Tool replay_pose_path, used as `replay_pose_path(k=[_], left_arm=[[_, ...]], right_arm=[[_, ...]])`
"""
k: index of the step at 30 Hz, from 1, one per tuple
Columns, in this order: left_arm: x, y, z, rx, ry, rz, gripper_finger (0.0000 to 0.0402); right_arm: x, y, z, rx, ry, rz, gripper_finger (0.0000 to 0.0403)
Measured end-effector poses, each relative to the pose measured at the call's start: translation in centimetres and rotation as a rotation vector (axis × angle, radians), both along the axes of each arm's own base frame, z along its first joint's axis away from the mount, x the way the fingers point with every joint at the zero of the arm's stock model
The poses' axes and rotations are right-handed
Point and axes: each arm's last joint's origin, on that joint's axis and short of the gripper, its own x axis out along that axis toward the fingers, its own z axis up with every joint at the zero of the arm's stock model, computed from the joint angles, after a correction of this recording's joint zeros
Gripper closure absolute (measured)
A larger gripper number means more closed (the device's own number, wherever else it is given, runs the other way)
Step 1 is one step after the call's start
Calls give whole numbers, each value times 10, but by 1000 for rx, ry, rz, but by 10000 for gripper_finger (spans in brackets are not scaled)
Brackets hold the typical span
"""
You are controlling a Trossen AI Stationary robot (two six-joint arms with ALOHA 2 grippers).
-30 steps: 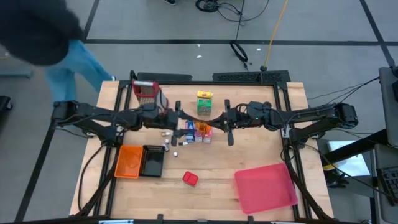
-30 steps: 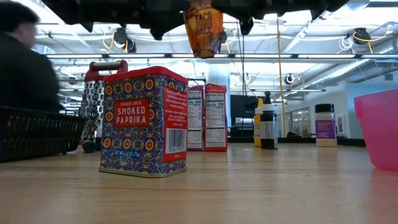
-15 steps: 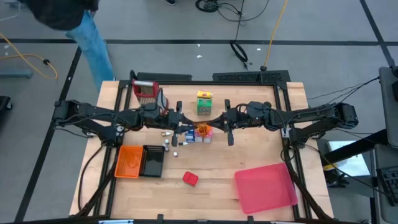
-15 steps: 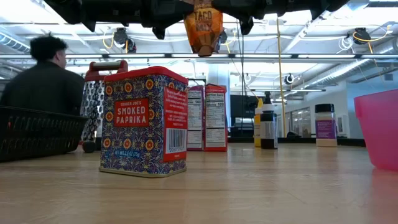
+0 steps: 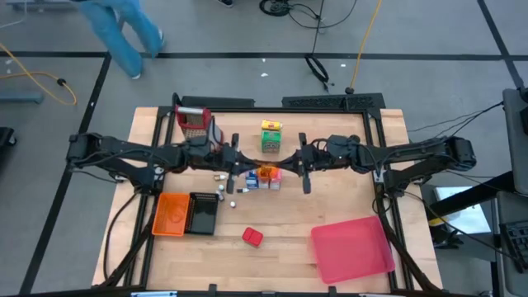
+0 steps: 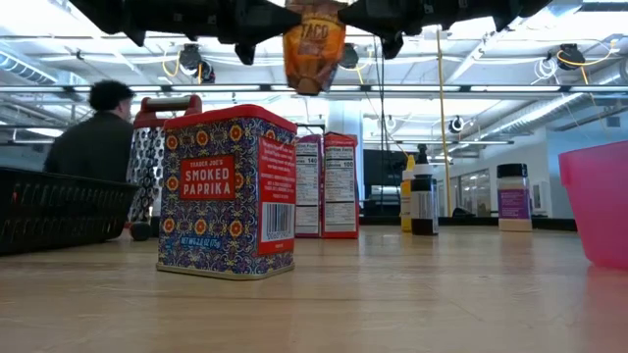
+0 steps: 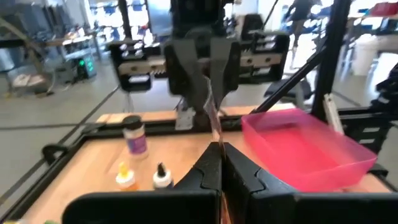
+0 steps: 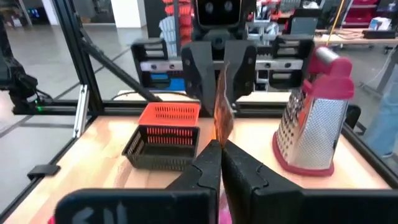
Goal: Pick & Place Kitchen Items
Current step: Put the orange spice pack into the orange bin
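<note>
A pale wooden surface (image 5: 346, 132) carries a pink plastic tub (image 5: 353, 248) at five o'clock, an orange mesh basket (image 5: 171, 214) beside a black one (image 5: 203, 213) at eight, and a green-yellow carton (image 5: 271, 135) at twelve. The paprika tin (image 6: 227, 191) shows blue floral patterning, red lid and label. The hanging packet (image 6: 312, 44) is orange.

From the left wrist, the left gripper (image 7: 220, 163) has its two dark fingers pressed together on the thin edge of an orange packet (image 7: 214, 118). Facing it, the right gripper (image 7: 208, 78) pinches the packet's far end. Beyond lie a pink plastic bin (image 7: 303, 148), a purple-labelled jar (image 7: 135, 135), and two little bottles, one yellow (image 7: 125, 176), one white with a black cap (image 7: 162, 176), on the wooden table (image 7: 74, 165).
</note>
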Motion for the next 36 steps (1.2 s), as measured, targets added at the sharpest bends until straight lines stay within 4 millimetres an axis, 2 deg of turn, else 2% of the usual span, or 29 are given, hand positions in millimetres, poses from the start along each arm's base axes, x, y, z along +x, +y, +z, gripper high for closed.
replay_pose_path(k=[8,14,19,25,30,36], left_arm=[[-31,-8,10,-51,142,57,401],[-65,-30,16,-82,260,131,402],[-93,-52,15,-104,340,193,402],[-123,-73,12,-126,387,273,401],[-140,-86,7,-150,404,307,401],[-157,-100,-15,-193,414,346,401]], right_arm=[[-11,0,4,-17,39,1,354],[-15,0,4,-16,73,-1,327],[-16,0,3,-5,83,-2,325],[-16,0,3,-4,83,0,329],[-16,0,3,-4,83,0,328],[-16,0,3,8,84,-1,328]])
